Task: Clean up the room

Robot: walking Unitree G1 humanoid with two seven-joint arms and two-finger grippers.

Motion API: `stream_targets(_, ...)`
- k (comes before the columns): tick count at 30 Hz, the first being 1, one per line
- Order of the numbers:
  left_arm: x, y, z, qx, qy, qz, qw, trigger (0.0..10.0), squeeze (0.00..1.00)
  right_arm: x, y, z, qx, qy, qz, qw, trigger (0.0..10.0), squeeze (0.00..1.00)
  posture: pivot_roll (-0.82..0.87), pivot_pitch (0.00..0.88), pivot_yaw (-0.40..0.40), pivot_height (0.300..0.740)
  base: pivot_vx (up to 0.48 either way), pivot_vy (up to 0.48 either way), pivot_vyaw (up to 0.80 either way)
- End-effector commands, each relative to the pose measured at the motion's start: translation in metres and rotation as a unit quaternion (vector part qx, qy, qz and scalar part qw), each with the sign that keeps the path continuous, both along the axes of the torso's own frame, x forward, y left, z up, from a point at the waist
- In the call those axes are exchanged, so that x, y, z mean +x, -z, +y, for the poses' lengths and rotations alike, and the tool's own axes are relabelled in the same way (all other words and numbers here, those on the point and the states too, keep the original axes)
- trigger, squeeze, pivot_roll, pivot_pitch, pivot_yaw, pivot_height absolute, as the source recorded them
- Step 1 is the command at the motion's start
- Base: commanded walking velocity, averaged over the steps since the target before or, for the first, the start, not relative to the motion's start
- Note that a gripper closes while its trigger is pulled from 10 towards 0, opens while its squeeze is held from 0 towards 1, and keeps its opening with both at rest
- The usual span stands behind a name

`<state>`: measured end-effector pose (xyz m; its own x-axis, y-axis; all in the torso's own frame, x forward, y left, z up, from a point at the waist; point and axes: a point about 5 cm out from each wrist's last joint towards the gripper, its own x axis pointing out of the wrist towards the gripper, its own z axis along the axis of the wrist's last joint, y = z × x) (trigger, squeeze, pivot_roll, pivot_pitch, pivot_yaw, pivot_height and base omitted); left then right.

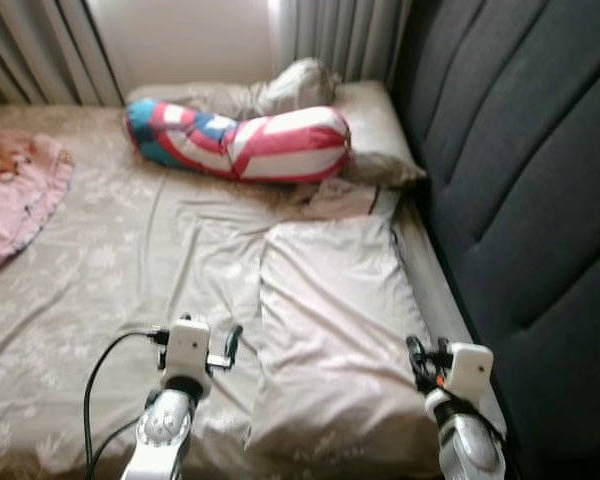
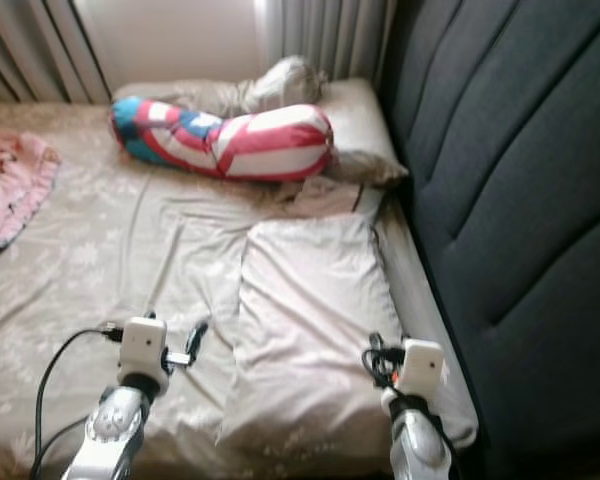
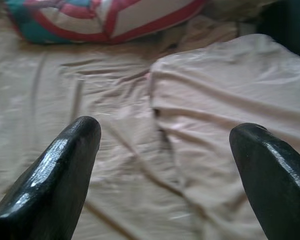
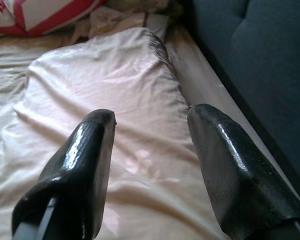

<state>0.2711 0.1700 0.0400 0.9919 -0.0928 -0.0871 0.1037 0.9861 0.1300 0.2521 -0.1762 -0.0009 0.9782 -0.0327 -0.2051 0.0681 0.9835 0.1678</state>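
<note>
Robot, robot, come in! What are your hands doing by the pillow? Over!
Left gripper open, right gripper open, both empty. Pale pillow between them, flat on bed. Nothing blocking.

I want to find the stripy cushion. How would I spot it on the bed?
Look at the bed beside the dark padded headboard. At its far end by the curtains, the long bolster lies across the sheet. Its red, white and blue stripes stand out; the pillows nearby are plain beige.

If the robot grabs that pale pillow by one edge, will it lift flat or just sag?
The pale pillow would probably sag; it is creased and lies slumped on the bed. It looks light. Pushed, it likely slides and bunches the sheet rather than rolling.
</note>
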Motion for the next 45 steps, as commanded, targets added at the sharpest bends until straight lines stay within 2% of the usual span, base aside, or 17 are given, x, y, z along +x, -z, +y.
stream_targets(1,-0.0002,0.0004,-0.0033,0.001,0.008,0.005,1.0,10.0,0.0,0.0015,-0.0011,-0.0037,-0.002,0.005,-0.001,1.0,10.0,0.0,-0.1,0.035,-0.031,0.74,0.0,-0.461,0.0)
stream_targets(7,0.0,0.0011,-0.0032,0.0,0.006,0.008,1.0,10.0,0.0,0.0023,-0.0011,-0.0032,-0.002,0.002,-0.001,1.0,10.0,0.0,-0.1,0.034,-0.033,0.74,0.0,-0.435,0.0)
stream_targets(45,0.0018,-0.0013,-0.0017,-0.027,-0.005,0.002,1.0,10.0,0.0,0.0038,-0.0018,0.0011,-0.001,-0.015,-0.006,1.0,10.0,0.0,-0.11,0.034,-0.034,0.74,0.0,0.0,0.0)
